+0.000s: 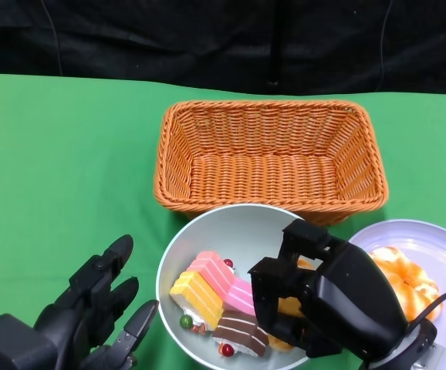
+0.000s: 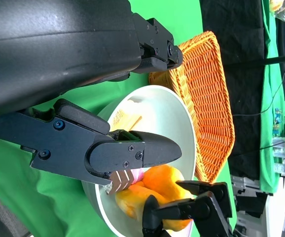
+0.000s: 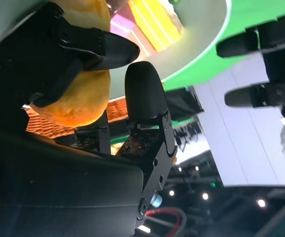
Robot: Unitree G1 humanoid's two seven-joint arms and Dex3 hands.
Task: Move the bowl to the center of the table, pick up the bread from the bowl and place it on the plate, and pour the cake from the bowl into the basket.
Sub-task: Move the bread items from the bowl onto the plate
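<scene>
Nearest our head camera sits our right black many-fingered hand [image 1: 327, 297], reaching into the pale grey round bowl [image 1: 242, 223]; its fingers [image 3: 142, 91] are closed on a golden-orange bread roll [image 3: 81, 101], as the right wrist view confirms. Our left black hand [image 1: 92, 312] rests over the green counter [image 1: 61, 162] just beside the bowl's near-left rim, fingers spread and holding nothing.

The bowl stands upright near the middle of the counter, touching or nearly touching the front wall of the orange wicker rectangular basket [image 1: 269, 154]. Inside the bowl we note layered cake slices: a pink one [image 1: 214, 271], a yellow-and-orange one [image 1: 194, 297], and a chocolate-brown one [image 1: 240, 333], with small red and green decorative balls [image 1: 186, 321] among them. The pink and yellow slices lie with their long axes running diagonally, from near-right to far-left.

The basket's long axis runs left to right across the counter. A lavender round plate [image 1: 427, 239] beside the bowl, on its right, carries another orange bread piece [image 1: 404, 277].

We see no legible writing.
</scene>
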